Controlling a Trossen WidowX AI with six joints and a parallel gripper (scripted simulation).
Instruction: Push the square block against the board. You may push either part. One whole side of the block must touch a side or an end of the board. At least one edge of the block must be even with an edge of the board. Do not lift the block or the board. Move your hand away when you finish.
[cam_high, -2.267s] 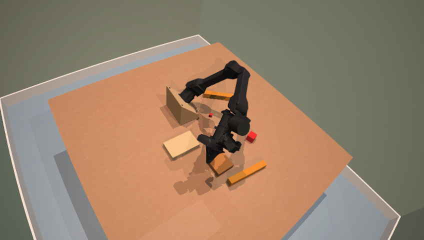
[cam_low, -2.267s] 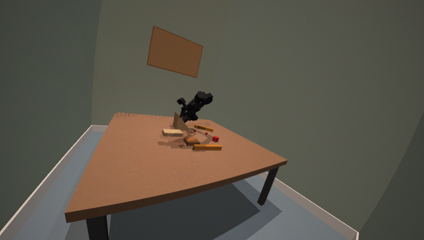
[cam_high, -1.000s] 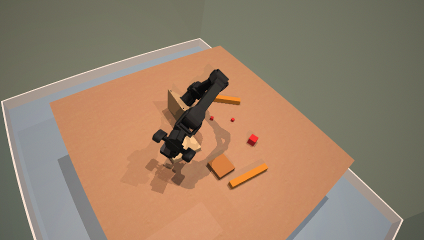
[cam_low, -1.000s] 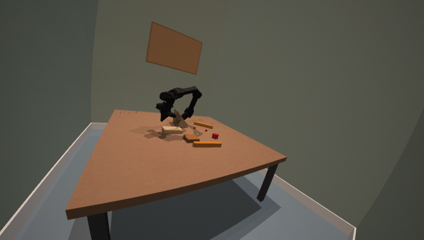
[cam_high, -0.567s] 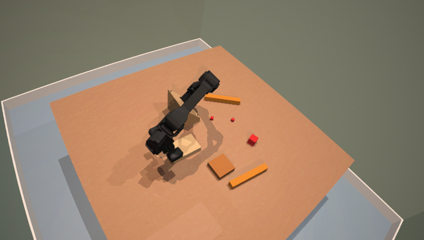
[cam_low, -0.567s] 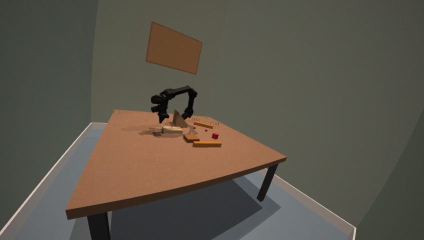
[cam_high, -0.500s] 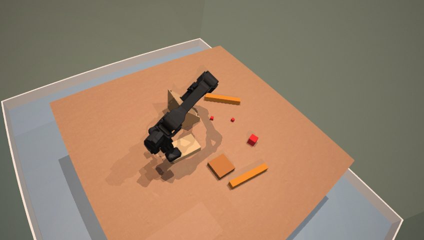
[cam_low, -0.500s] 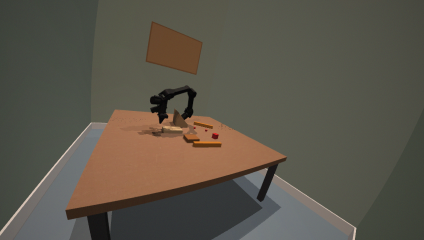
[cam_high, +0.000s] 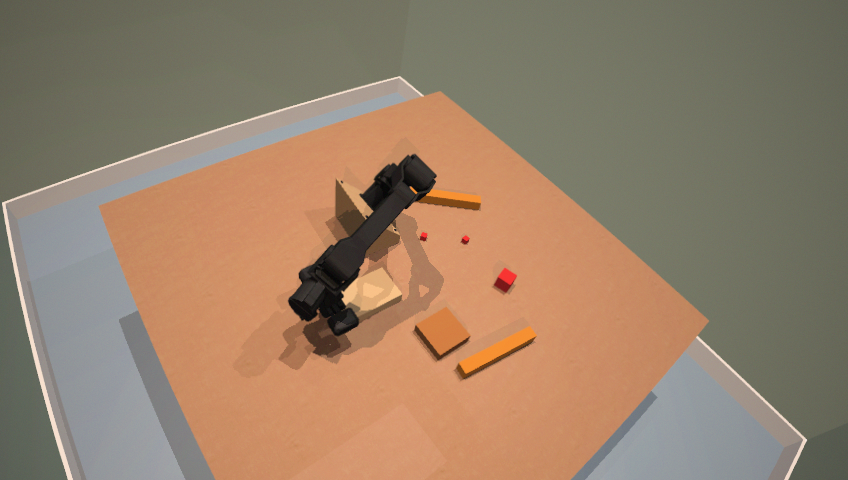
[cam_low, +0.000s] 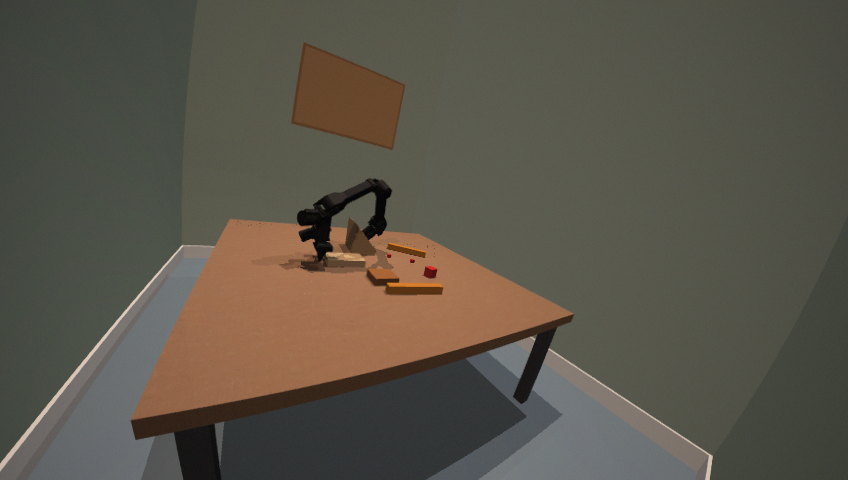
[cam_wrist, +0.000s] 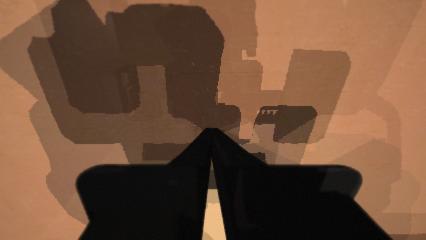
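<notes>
Brown table (cam_high: 267, 178) (cam_low: 267, 333) on blue-grey floor (cam_high: 89, 297) (cam_low: 476, 428); 1 framed brown panel (cam_low: 349, 95) on olive wall (cam_high: 624, 118) (cam_low: 565, 148).

The square block (cam_high: 442, 330) (cam_low: 382, 275) is brownish orange; the board (cam_high: 380, 290) (cam_low: 351, 259) is pale cream, dappled with shadow. Bright orange bars (cam_high: 497, 352) (cam_low: 414, 288) (cam_high: 453, 199) (cam_low: 407, 249) and red cubes (cam_high: 505, 279) (cam_low: 430, 271) (cam_high: 465, 239) (cam_low: 412, 260) (cam_high: 423, 236) (cam_low: 389, 255) are plain. The gripper (cam_high: 333, 334) (cam_low: 320, 260) (cam_wrist: 211, 133) is black, the tabletop (cam_high: 565, 261) (cam_low: 267, 333) (cam_wrist: 310, 25) faintly mottled orange-brown.
</notes>
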